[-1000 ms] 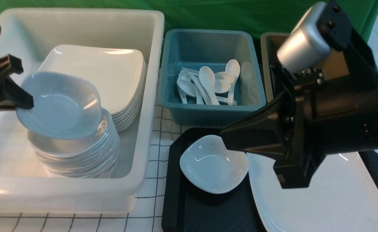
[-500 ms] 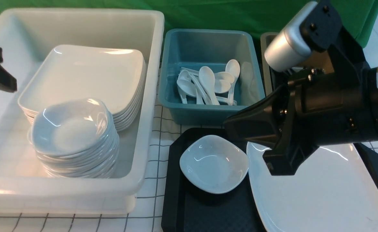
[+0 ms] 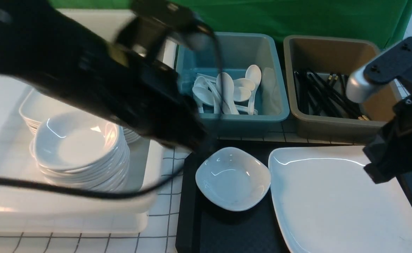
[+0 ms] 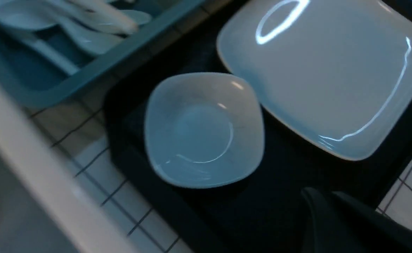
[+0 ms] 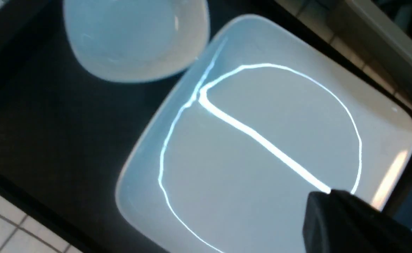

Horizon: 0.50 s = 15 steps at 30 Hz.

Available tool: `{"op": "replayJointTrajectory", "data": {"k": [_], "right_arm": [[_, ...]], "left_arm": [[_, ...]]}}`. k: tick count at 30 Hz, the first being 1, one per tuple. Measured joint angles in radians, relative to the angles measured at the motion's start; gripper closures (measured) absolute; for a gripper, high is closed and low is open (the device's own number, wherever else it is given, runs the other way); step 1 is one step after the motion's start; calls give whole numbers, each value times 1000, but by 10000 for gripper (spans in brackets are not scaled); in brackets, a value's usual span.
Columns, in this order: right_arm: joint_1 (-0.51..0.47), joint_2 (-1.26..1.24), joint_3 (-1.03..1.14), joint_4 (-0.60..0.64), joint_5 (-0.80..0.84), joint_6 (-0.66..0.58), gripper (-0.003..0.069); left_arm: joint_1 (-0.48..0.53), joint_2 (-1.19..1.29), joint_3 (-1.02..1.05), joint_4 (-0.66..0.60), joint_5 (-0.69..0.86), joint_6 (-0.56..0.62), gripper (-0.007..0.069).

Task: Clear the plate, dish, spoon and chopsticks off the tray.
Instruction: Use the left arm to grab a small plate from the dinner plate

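A small squarish white dish (image 3: 233,178) sits at the far left of the black tray (image 3: 191,218). Touching it on the right is the large white plate (image 3: 339,200). My left arm (image 3: 121,88) reaches blurred across the white tub toward the tray. Its gripper (image 4: 318,195) hangs shut and empty above the tray beside the dish (image 4: 204,130). My right gripper (image 3: 379,170) is shut and empty over the plate's far right corner (image 5: 385,140). White spoons (image 3: 227,89) lie in the blue bin, black chopsticks (image 3: 327,95) in the brown bin. None show on the tray.
A big white tub (image 3: 69,211) on the left holds a stack of small dishes (image 3: 79,154) and a stack of plates (image 3: 28,109). The blue bin (image 3: 276,116) and brown bin (image 3: 332,126) stand just behind the tray on a checked cloth (image 3: 167,196).
My left gripper dropped its dish onto the stack in the tub, then the arm swung right toward the tray. My right arm pulled back to the right, uncovering the plate and brown bin.
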Motion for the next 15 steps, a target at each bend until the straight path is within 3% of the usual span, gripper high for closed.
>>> {"op": "replayJointTrajectory", "data": {"k": [4,7,12,15], "right_arm": [[-64,-39,52,1,9,0,658],[-95,-109,108,23,12,0,658],[-97,-202,132,45,8,-4,658],[-97,-259,132,46,5,-6,658]], "left_arm": [[-146,110,0,136,-72,-49,471],[-226,239,0,255,-118,-86,315],[-234,401,0,362,-203,-132,141],[-230,493,0,451,-236,-179,86]]}}
